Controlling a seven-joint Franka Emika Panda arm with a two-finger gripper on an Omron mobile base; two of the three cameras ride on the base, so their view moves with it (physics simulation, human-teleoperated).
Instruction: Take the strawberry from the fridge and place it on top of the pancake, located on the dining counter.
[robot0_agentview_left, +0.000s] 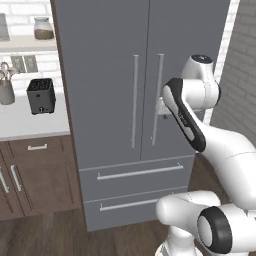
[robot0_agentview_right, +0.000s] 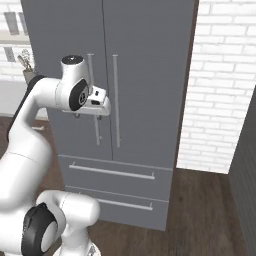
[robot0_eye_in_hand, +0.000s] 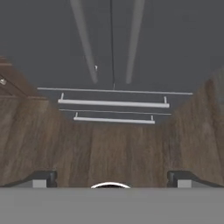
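Observation:
The fridge (robot0_agentview_left: 110, 75) is a tall matte grey French-door unit, and both its doors are closed. Its two long silver handles (robot0_agentview_left: 134, 100) run side by side at the centre seam. Below them are two drawers (robot0_agentview_left: 137, 172) with bar handles. My gripper (robot0_agentview_right: 88, 115) hangs just in front of the handles at mid-door height, pointing down, and holds nothing. In the hand view the gripper (robot0_eye_in_hand: 112, 179) is open, its fingertips (robot0_eye_in_hand: 43, 178) wide apart over the wooden floor. The strawberry, the pancake and the dining counter are out of view.
Left of the fridge, a white counter (robot0_agentview_left: 30, 120) on brown wooden cabinets (robot0_agentview_left: 35, 175) carries a black toaster (robot0_agentview_left: 41, 95) and a utensil holder (robot0_agentview_left: 6, 90). A white brick wall (robot0_agentview_right: 220, 100) stands to the fridge's right. Wooden floor (robot0_eye_in_hand: 109, 148) lies before the drawers.

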